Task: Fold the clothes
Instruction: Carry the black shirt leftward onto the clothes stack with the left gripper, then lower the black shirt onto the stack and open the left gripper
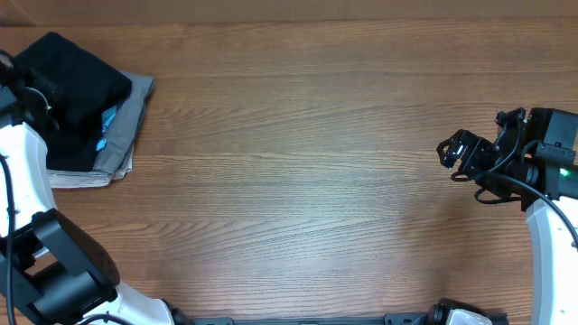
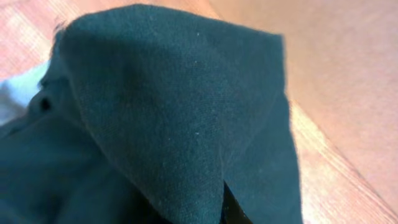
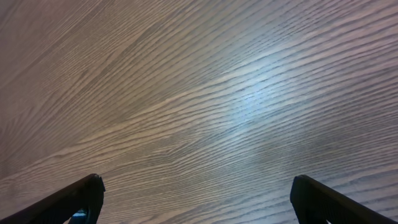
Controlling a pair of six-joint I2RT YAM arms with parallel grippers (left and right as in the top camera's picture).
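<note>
**Risk check: L claw on folded tee, far-left stack**

L side: left gripper (image 1: 41, 101) sits at the left edge of the black T-shirt (image 1: 77, 77), jaws closed on a fold of it. L wrist cam shows mostly dark fabric tented up at the lens. Tee lies folded at top-left of table (image 1: 307, 162), atop grey-beige garment (image 1: 126, 135), w/ light blue garment (image 1: 108, 120) peeking out between.

Risks (my read):
- If claw lifts or backs off before letting go, the fold pulls open.
- Cloth may snag on fingers at release.
- A sideways tug could slide tee off the stack or drag the lower layers.

R side: right gripper (image 1: 454, 155) is wide open, empty, over bare wood and well apart, so no help pinning the pile.
</note>
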